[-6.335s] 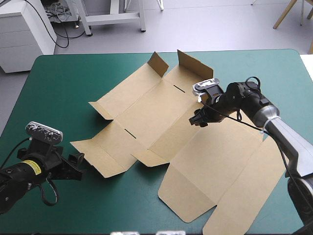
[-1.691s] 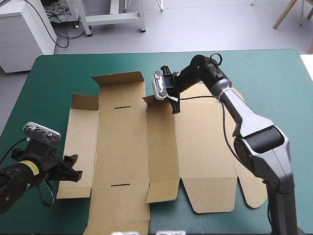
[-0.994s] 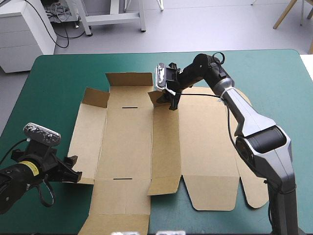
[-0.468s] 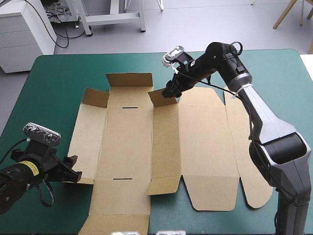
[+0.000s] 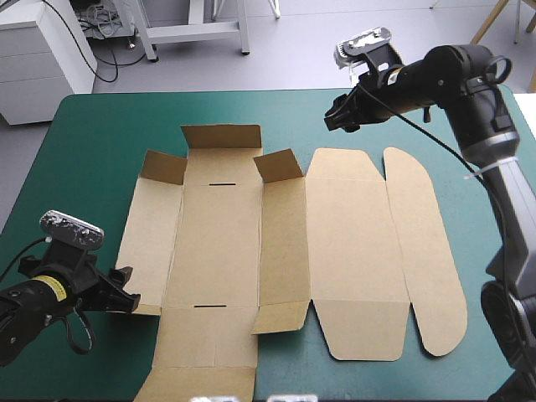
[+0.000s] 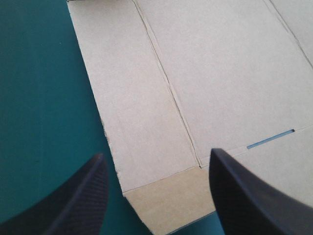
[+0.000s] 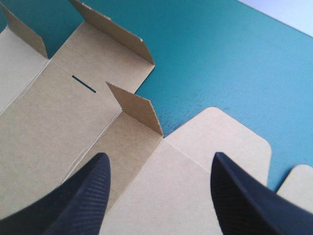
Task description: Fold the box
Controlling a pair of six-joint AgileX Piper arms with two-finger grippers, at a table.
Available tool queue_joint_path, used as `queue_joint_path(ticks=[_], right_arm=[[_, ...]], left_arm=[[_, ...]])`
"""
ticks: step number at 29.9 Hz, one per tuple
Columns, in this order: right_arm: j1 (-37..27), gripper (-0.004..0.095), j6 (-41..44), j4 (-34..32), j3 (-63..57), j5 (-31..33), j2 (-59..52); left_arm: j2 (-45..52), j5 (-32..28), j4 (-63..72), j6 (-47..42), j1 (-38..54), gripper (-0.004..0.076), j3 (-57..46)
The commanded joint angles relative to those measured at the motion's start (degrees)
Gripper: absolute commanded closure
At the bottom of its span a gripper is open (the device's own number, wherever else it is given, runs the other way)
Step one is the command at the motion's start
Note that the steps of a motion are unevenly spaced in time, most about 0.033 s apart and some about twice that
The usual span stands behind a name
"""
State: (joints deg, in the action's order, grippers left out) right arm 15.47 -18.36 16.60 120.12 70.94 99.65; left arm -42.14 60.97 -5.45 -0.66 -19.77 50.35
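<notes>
My right gripper (image 5: 337,117) had lifted off the box (image 5: 343,243) to upper right, wide and empty; the box lay flat mid-frame, folding barely begun. Left gripper (image 5: 126,285) stood wide, lower left.

- The box (image 5: 352,251) lies spread across the middle of the surface (image 5: 100,142), mostly flat, so there is open passage above it.
- Three parts stand up at its far left: the far flap (image 5: 222,136), the left flap (image 5: 163,167) and the middle flap (image 5: 276,165).
- Bare surface is wide at the far left, far edge and far right.
- The left end effector (image 5: 126,286), fingers apart, occupies the box's near left corner.
- The right end effector (image 5: 337,117), fingers apart, hangs raised over the far strip.
</notes>
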Motion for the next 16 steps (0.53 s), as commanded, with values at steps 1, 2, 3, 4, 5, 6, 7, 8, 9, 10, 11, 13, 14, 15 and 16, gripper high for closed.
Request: queue_joint_path(ticks=[1,2,3,4,5,6,7,8,9,10,11,13,14,15,16], right_arm=[[-0.4,0.0361,2.25,-2.23,-1.28,-1.92,-7.65],[-0.4,0.0361,2.55,-2.76,-2.58,-1.92,-9.16],[-0.4,0.0361,2.75,-3.14,-3.74,-1.92,-10.37],[-0.4,0.0365,3.01,-3.77,-5.34,-1.92,-11.9],[-0.4,0.0371,3.02,-4.2,-7.06,-1.92,-13.49],[-0.4,0.0376,3.27,-4.37,-8.88,-2.0,-14.76],[-0.4,0.0383,3.28,-4.46,-10.79,-2.0,-16.65],[-0.4,0.0388,3.28,-4.46,-12.8,-2.0,-18.22],[-0.4,0.0392,3.28,-4.46,-14.44,-2.0,-19.49],[-0.4,0.0402,3.28,-4.6,-16.56,-2.05,-21.08],[-0.4,0.0414,3.4,-4.6,-18.77,-2.16,-22.66],[-0.4,0.0435,3.59,-4.6,-23.02,-2.9,-25.75],[-0.4,0.0443,3.59,-4.72,-25.49,-3.59,-27.56],[-0.4,0.0447,3.66,-4.88,-27.47,-4.31,-29.05],[-0.4,0.045,3.66,-5.2,-29.93,-5.08,-30.95]], left_arm=[[0.0,-2.68,-0.25,-0.54,0.07,0.0294,1.74],[0.0,-2.68,-0.25,-0.44,0.07,0.0294,1.74],[0.0,-2.68,-0.25,-0.55,0.07,0.0294,1.74],[0.0,-2.68,-0.25,-0.18,0.07,0.0294,1.74],[0.0,-2.68,-0.25,-0.18,0.07,0.0294,1.74],[0.0,-2.68,-0.25,-0.18,0.07,0.0293,1.74],[0.0,-2.78,-0.25,-0.18,0.07,0.0294,1.74],[0.0,-2.78,-0.25,-0.18,0.07,0.0293,1.74],[0.0,-2.78,-0.25,-0.18,0.07,0.0293,1.74],[0.0,-2.78,-0.25,-0.18,0.07,0.0294,1.74],[0.0,-2.78,-0.25,-0.18,0.07,0.0294,1.74],[0.0,-2.78,-0.25,-0.18,0.07,0.0294,1.74],[0.0,-2.78,-0.25,-0.18,0.07,0.0294,1.74],[0.0,-2.89,-0.25,-0.18,0.07,0.0294,1.74],[0.0,-2.89,-0.25,-0.18,0.07,0.0294,1.74]])
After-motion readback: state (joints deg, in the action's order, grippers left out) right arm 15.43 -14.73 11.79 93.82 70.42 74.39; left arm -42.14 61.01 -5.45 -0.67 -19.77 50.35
